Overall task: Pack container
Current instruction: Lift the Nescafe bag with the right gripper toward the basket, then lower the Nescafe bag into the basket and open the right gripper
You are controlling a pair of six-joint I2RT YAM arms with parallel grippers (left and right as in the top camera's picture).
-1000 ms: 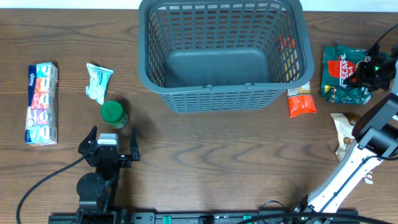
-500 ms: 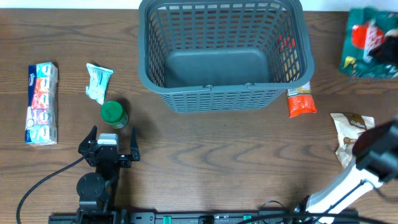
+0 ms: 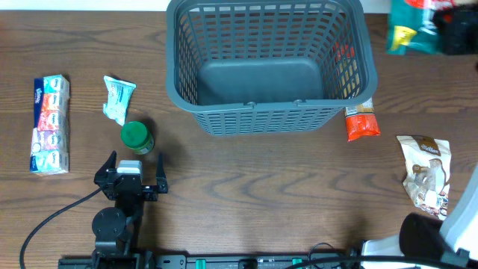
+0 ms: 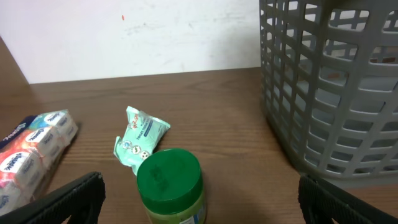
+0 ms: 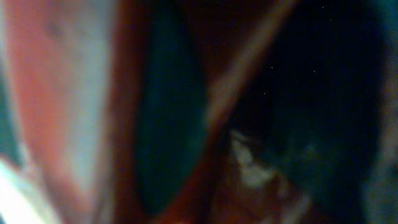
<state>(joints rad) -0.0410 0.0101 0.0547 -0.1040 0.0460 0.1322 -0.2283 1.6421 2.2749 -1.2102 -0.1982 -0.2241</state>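
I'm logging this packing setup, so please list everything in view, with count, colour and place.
container: 1, grey, far centre of the table
tissue multipack: 1, white with coloured prints, far left
small packet: 1, mint green, left of the container
jar: 1, green lid, just ahead of the left gripper
snack packet: 1, orange-red, by the container's near right corner
pouch: 1, tan, right edge
bag: 1, green and red, blurred, lifted at the far right corner
table: 1, brown wood
left gripper: 1, black, open, near left
right gripper: 1, dark blur, holding the bag
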